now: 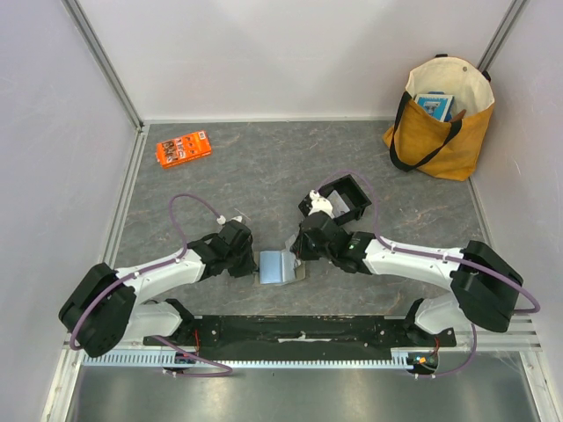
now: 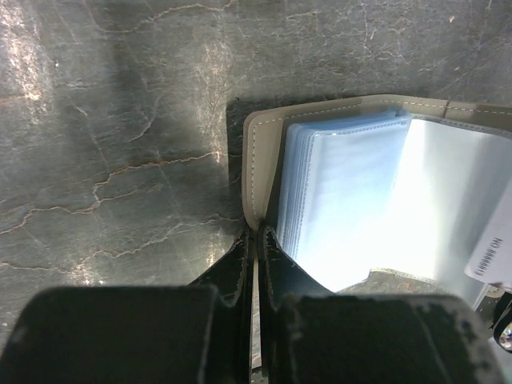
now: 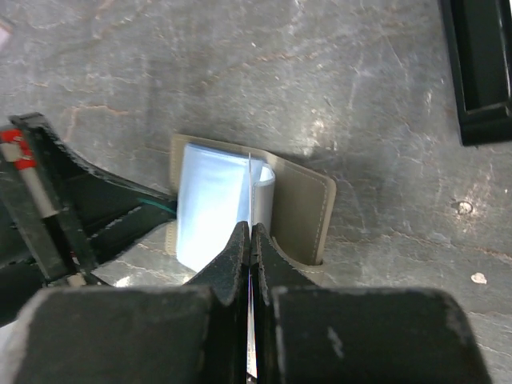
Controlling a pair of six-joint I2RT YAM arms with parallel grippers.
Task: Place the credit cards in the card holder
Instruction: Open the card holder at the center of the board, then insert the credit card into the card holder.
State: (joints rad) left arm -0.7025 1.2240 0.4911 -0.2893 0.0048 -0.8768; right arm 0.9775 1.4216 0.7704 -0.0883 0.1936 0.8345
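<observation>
Card holder (image 1: 275, 266): lies open and flat on the grey table (image 1: 264, 176), between the two wrists, near the arms' edge; taupe cover outermost, a stack of pale blue clear sleeves inside.
Credit card (image 3: 250, 184): thin and pale, seen edge-on in the right wrist view; it stands upright over the card holder's sleeves, its far end still clear above them. In the left wrist view a white corner with dark print shows at the card holder's right side.
Right gripper (image 3: 250, 232): at the card holder's right side, fingers pressed together on the credit card.
Left gripper (image 2: 254, 236): at the card holder's left side, fingers pinched together on the edge of the taupe cover, about midway along it.
Black tray (image 1: 352, 198): beyond the card holder and to its right, just past the right wrist, apart from the holder.
Orange packet (image 1: 183, 148): well beyond the card holder, to its far left, lying flat.
Tote bag (image 1: 440, 132): mustard with a cream lining and black straps, well apart from the card holder at the far right corner; something blue shows inside.
</observation>
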